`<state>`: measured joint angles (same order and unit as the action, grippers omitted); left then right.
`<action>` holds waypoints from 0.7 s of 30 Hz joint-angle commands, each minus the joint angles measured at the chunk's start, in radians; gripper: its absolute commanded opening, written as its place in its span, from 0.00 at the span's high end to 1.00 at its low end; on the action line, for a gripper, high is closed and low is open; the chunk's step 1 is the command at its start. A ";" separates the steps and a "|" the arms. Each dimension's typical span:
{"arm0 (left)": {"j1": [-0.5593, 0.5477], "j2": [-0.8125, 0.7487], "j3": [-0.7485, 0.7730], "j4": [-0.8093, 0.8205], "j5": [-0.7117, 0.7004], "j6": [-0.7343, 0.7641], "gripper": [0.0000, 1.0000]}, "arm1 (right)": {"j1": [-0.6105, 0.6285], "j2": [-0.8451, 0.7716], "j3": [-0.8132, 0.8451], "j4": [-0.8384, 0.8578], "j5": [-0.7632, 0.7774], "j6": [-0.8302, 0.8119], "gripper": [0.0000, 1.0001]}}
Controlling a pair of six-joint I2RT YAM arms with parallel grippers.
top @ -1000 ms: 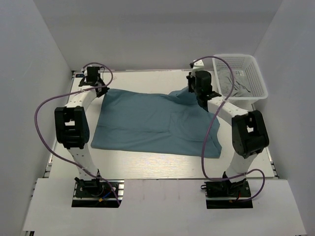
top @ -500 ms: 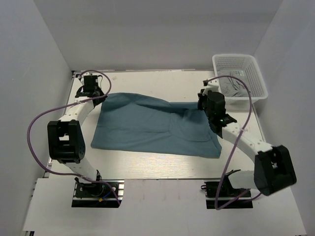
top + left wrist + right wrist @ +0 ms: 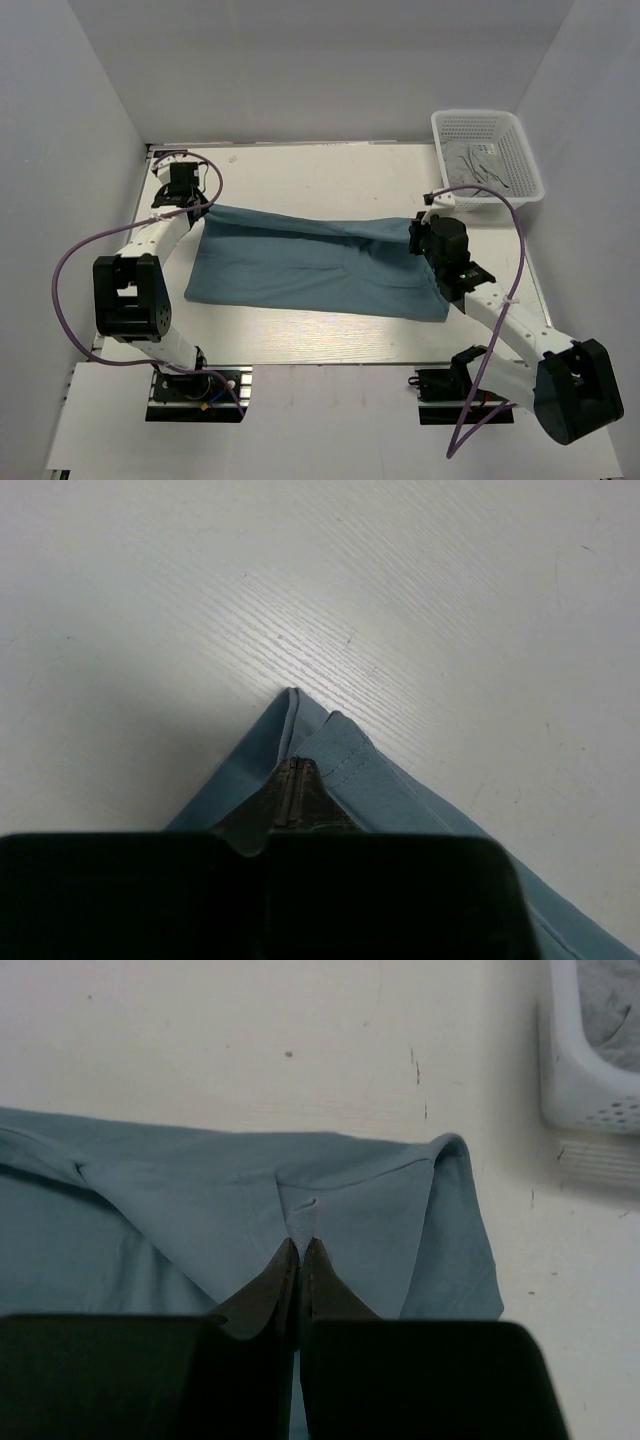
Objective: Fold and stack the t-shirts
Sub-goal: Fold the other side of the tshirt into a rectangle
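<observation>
A teal-blue t-shirt (image 3: 310, 265) lies spread across the table, its far edge lifted and folded toward the near side. My left gripper (image 3: 186, 208) is shut on the shirt's far left corner (image 3: 315, 745). My right gripper (image 3: 422, 232) is shut on a pinch of the shirt's far right part (image 3: 300, 1210), low over the table. Between the two grippers the cloth's far edge runs taut. A second grey-blue shirt (image 3: 478, 165) lies crumpled in the white basket (image 3: 520, 190).
The white plastic basket stands at the far right corner and shows in the right wrist view (image 3: 585, 1070). White walls enclose the table on three sides. Purple cables loop off both arms.
Both grippers have pulled the shirt's far edge toward the near side. The right arm has swung down and to the right, and its elbow now sits near the front right corner.
</observation>
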<state>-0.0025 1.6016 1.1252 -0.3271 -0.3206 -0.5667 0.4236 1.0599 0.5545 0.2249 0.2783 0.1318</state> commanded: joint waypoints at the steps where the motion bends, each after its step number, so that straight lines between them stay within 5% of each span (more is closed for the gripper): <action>1: -0.001 -0.060 -0.018 0.010 -0.058 -0.033 1.00 | 0.009 -0.035 -0.031 0.008 0.004 0.037 1.00; 9: 0.009 -0.060 -0.056 -0.053 -0.078 -0.094 1.00 | 0.012 -0.135 -0.155 -0.028 0.018 0.104 1.00; 12: 0.018 -0.060 -0.042 -0.186 -0.100 -0.173 0.97 | 0.012 -0.169 -0.217 -0.059 0.004 0.171 0.92; 14: 0.018 -0.060 -0.042 -0.263 -0.162 -0.254 0.73 | 0.011 -0.214 -0.241 -0.094 -0.054 0.210 0.81; 15: 0.018 -0.069 -0.042 -0.332 -0.188 -0.272 0.51 | 0.015 -0.230 -0.258 -0.137 -0.100 0.239 0.74; 16: 0.018 -0.069 -0.042 -0.380 -0.240 -0.306 0.01 | 0.014 -0.291 -0.264 -0.159 -0.138 0.252 0.61; 17: 0.018 -0.069 -0.030 -0.426 -0.264 -0.381 0.00 | 0.012 -0.311 -0.274 -0.197 -0.166 0.256 0.40; 19: 0.027 -0.091 -0.018 -0.508 -0.308 -0.423 0.00 | 0.010 -0.404 -0.275 -0.257 -0.195 0.262 0.29; 20: 0.027 -0.113 -0.004 -0.521 -0.308 -0.433 0.00 | 0.009 -0.434 -0.268 -0.289 -0.212 0.261 0.10; 21: 0.027 -0.127 -0.004 -0.521 -0.308 -0.433 0.00 | 0.009 -0.457 -0.263 -0.297 -0.215 0.259 0.10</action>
<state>0.0177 1.5761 1.0760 -0.7238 -0.5358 -0.9012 0.4324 0.6754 0.2741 -0.0143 0.1333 0.3611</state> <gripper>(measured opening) 0.994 0.882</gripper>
